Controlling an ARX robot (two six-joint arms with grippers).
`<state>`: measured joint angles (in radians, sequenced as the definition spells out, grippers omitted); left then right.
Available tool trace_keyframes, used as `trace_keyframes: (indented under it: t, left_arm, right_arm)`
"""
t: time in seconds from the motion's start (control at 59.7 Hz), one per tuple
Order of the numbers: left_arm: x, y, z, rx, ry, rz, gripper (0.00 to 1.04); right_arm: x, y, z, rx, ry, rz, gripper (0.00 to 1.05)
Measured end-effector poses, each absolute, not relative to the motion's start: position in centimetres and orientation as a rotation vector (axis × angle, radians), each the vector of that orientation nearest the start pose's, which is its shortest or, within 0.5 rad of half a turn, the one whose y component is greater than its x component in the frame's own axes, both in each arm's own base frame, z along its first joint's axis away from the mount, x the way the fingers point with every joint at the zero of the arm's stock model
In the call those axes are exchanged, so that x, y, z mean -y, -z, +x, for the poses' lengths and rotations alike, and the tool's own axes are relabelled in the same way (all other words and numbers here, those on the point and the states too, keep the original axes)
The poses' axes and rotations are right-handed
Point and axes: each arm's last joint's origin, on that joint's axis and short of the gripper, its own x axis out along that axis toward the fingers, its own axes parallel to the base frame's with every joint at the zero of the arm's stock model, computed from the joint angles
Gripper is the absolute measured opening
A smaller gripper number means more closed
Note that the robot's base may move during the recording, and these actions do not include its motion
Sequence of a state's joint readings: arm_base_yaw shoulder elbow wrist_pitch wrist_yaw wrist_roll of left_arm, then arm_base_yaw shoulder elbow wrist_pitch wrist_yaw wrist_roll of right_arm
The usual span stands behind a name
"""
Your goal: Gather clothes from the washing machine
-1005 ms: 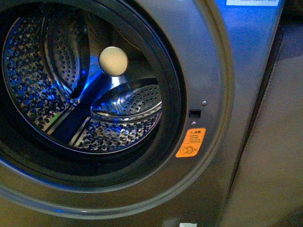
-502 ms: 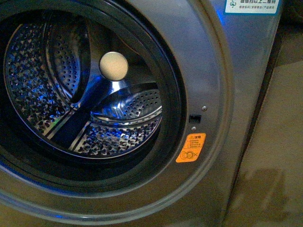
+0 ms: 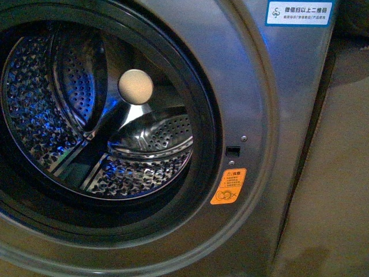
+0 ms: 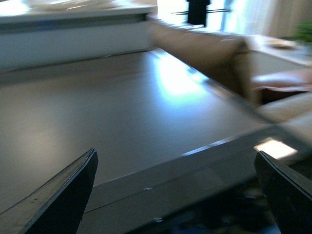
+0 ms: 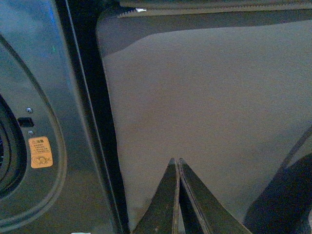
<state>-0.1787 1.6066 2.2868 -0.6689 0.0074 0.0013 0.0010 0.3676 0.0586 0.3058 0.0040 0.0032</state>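
Note:
The grey washing machine (image 3: 253, 86) fills the front view, its round porthole open onto the perforated steel drum (image 3: 34, 115). A pale round disc (image 3: 135, 86) sits at the drum's back. No clothes show in the drum or in any view. An orange warning sticker (image 3: 228, 186) is beside the porthole; it also shows in the right wrist view (image 5: 41, 152). My left gripper (image 4: 175, 175) is open and empty, above the machine's flat grey top (image 4: 97, 122). My right gripper (image 5: 176, 163) is shut and empty, in front of a beige panel (image 5: 209, 107) beside the machine.
A white label (image 3: 300, 12) is on the machine's upper front. A beige surface (image 3: 334, 173) stands to the right of the machine. In the left wrist view a beige sofa (image 4: 204, 46) and bright windows lie beyond the machine top.
The front view has shifted: the machine's features have slid down and slightly left, and the white label has come into sight at the top right. No gripper shows in it.

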Motion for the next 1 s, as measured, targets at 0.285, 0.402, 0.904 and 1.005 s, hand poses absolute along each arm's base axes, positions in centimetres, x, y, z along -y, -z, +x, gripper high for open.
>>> trace_keyframes:
  t: [0.285,0.402,0.904,1.005]
  left_arm:
    - [0.5,-51.0,21.5,-0.111,0.021,-0.17,0.98]
    - [0.6,-48.8,22.3,-0.18,-0.006,-0.222,0.98]
    - [0.1,-33.2,17.2,0.016,0.0,-0.018,0.23]
    - [0.1,-29.8,16.5,-0.013,0.004,-0.012,0.05]
  right_arm:
    - [0.0,-16.8,11.4,0.005,-0.001,0.002,0.02]
    - [0.0,-16.8,11.2,0.007,-0.002,0.003,0.02]
    - [0.0,-16.8,10.8,0.014,-0.002,0.002,0.52]
    - [0.0,-16.8,10.8,0.014,-0.001,0.002,0.69]
